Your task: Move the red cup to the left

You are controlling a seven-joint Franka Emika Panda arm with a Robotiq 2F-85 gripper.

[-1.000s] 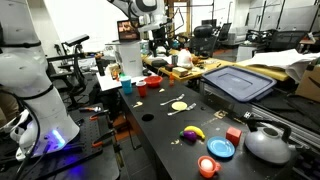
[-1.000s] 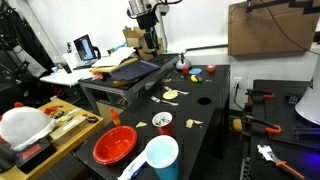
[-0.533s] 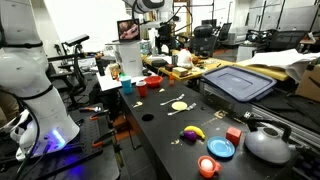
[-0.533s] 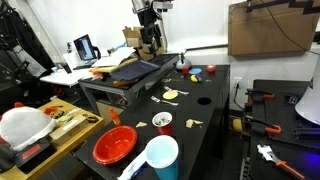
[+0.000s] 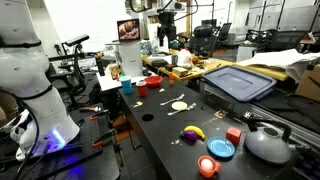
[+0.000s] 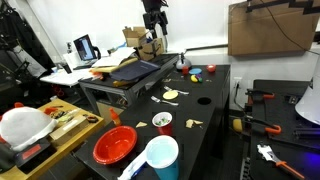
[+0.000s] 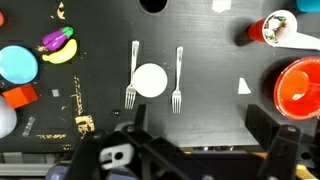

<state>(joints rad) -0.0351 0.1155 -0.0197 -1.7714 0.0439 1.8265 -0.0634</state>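
Observation:
The red cup [image 6: 162, 122] is small and tapered with a whitish inside. It stands upright on the black table near the red bowl [image 6: 115, 143]. It also shows in an exterior view [image 5: 141, 89] and at the top right of the wrist view [image 7: 272, 28]. My gripper [image 7: 200, 140] hangs high above the table's middle, far from the cup, in both exterior views [image 5: 166, 28] [image 6: 155, 20]. Its jaws are open and empty.
A white plate [image 7: 150, 80] lies between two forks. A blue plate [image 7: 17, 65], a banana [image 7: 62, 52] and a red block [image 7: 20, 96] lie at the other end. A blue cup [image 6: 160, 158] stands by the bowl. A grey kettle [image 5: 268, 145] sits at the table's end.
The arm has risen a little and shifted slightly high above the table, to the right in both exterior views. The jaws stayed open. Nothing on the table moved.

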